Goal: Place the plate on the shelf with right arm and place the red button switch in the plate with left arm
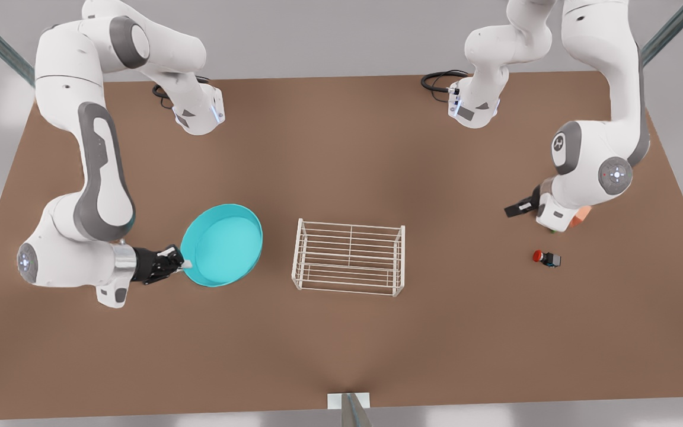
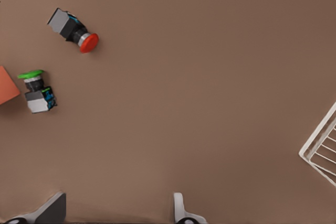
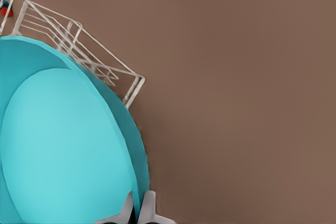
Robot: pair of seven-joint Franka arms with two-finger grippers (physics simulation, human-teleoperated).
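The plate (image 1: 223, 245) sits at the front view's left, tilted, with its rim pinched by the right gripper (image 1: 184, 264). In the right wrist view the two fingertips (image 3: 148, 208) close tight on either side of the plate's rim (image 3: 137, 182), with only the thin edge between them. That view cuts off much of the plate, which also hides the near part of the shelf (image 3: 73, 40) behind it. Whether the plate rests on the table (image 1: 341, 148) or hangs just clear of it is hard to tell.

The shelf (image 1: 348, 257) stands in the middle of the table, beside the plate but not touching it, and its slatted top is bare. The left wrist view catches just one corner of it (image 2: 320, 148).

The red button switch (image 1: 546, 258) lies on its side on the table at the front view's right, well apart from the shelf. The left wrist view shows it (image 2: 73, 30) more plainly: a black body with a round red cap.

The left gripper (image 1: 519, 207) hovers above the table near the switch. Its fingers (image 2: 181, 211) show only as tips, set wide apart and holding nothing.

Near the red switch lie a green-capped switch (image 2: 35, 90) and an orange cube (image 2: 8, 85), just beside each other. In the front view the left arm's wrist covers most of the cube (image 1: 581, 214), and the green switch is barely a speck.
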